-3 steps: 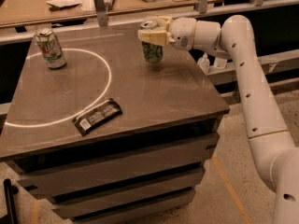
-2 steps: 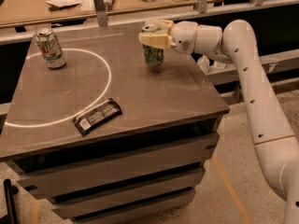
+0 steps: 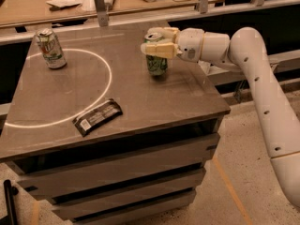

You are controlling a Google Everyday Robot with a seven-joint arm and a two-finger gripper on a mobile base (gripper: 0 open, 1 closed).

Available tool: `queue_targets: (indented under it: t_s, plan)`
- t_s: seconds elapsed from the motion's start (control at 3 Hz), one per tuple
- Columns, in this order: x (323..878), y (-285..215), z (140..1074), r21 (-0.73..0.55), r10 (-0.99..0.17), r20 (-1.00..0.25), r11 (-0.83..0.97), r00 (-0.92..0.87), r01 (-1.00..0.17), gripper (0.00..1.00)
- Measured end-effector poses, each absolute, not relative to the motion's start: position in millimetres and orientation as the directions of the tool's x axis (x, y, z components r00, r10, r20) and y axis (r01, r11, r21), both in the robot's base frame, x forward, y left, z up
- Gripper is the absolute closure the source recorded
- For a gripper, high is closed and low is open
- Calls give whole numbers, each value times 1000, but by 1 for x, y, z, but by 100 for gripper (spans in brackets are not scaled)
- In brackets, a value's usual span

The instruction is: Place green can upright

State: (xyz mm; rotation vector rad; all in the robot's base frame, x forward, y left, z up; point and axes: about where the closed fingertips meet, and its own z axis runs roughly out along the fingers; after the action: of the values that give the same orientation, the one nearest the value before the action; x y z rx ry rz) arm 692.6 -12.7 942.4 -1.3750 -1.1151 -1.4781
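The gripper reached in from the right, its two pale fingers opening around the upper part of the green can. The can stood upright on the dark table, near the back right, just outside a painted white circle.

We are looking through a single camera, set high in front of the dark table and tilting down across its top toward the wooden workbench behind. We are viewing from near enough that the tabletop is filling most of the view, with a strip of speckled floor showing at lower right. The arm is reaching in from our right, and the gripper is sitting over the far right part of the tabletop, opening around the green can at its top.
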Motion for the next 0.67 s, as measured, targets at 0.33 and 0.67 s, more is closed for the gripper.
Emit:
queue_targets:
  t_s: [0.33,0.67]
  plan:
    - [689,-11,942,60,6,998,-276,-61,959,0]
    - [689,-11,942,60,6,998,-276,-61,959,0]
